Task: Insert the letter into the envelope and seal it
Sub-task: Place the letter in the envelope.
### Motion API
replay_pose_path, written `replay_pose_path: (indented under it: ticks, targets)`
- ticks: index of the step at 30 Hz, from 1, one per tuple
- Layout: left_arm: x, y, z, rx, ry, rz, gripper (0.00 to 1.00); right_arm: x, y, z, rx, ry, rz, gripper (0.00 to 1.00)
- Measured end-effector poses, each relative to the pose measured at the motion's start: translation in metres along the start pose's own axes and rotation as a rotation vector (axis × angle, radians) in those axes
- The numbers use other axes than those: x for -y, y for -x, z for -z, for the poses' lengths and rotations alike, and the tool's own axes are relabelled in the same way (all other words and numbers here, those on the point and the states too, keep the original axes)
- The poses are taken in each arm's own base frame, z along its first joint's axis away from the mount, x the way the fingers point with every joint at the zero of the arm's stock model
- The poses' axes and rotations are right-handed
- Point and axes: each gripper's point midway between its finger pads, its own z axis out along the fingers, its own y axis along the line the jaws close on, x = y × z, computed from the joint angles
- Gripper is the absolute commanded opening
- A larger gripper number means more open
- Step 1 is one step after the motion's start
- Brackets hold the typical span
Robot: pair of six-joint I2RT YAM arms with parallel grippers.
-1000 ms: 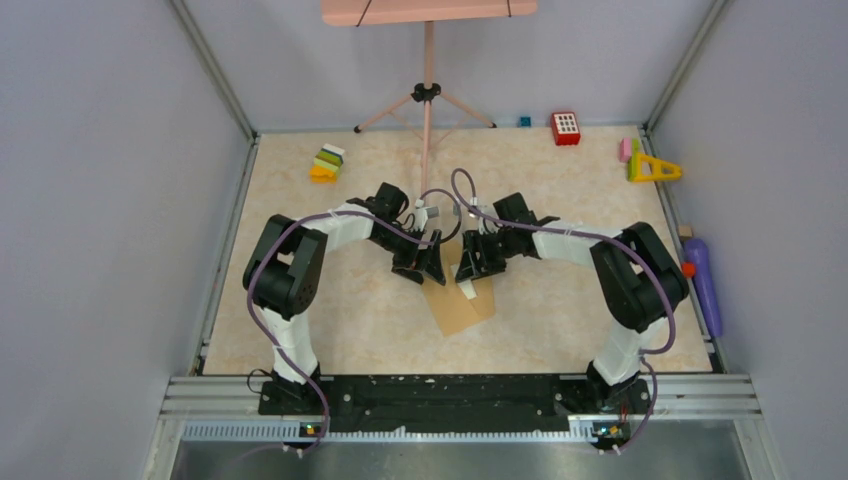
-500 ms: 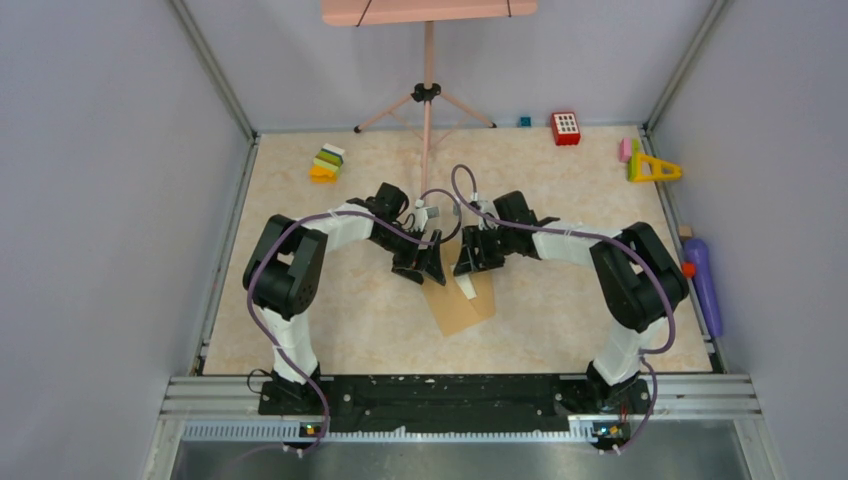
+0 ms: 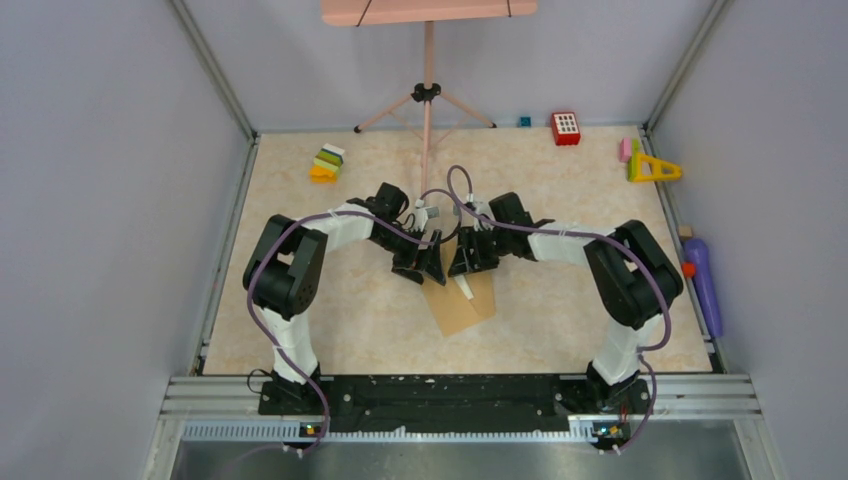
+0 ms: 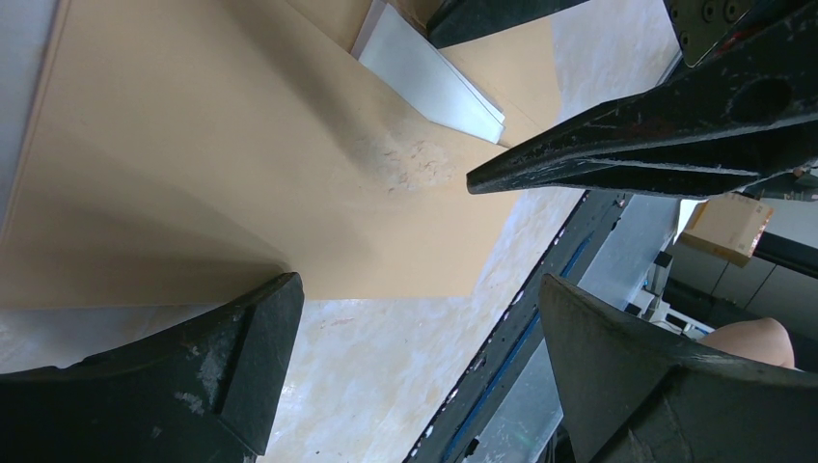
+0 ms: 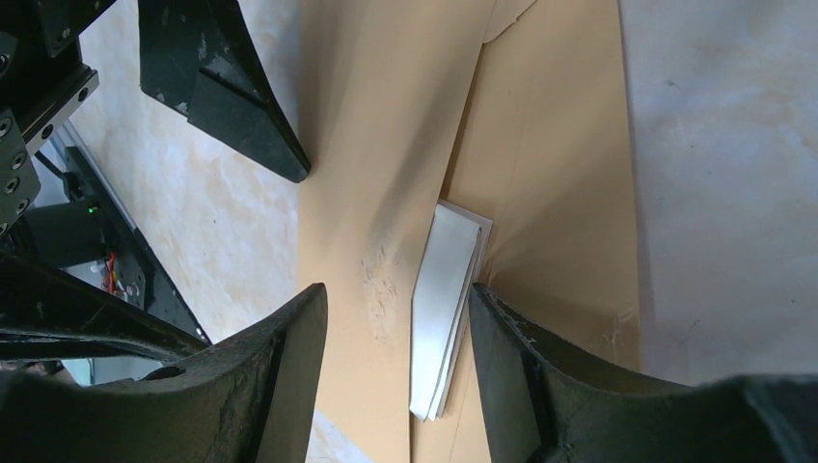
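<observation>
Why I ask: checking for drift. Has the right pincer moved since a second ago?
Yes. The right pincer has shifted slightly left, toward the tripod pole.

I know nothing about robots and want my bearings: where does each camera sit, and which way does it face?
Top external: high behind the bases, facing down at the table; both arms show whole.
Left wrist: on the left arm, facing down at the envelope between the open fingers of the left gripper.
Right wrist: on the right arm, facing down at the letter between the fingers of the right gripper.
Shared: both wrist views show letter and envelope.
</observation>
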Motion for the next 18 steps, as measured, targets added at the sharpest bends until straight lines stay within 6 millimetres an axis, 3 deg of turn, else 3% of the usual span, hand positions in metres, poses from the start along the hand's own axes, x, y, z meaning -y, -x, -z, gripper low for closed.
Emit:
replay_pose_path:
  ticks: [18]
  targets:
    - [0.0001,-0.0001,-0.0001,0.0,0.0,-0.001,0.98,-0.0054,-0.0001,-0.006,0.0,0.025,-0.005,0.55]
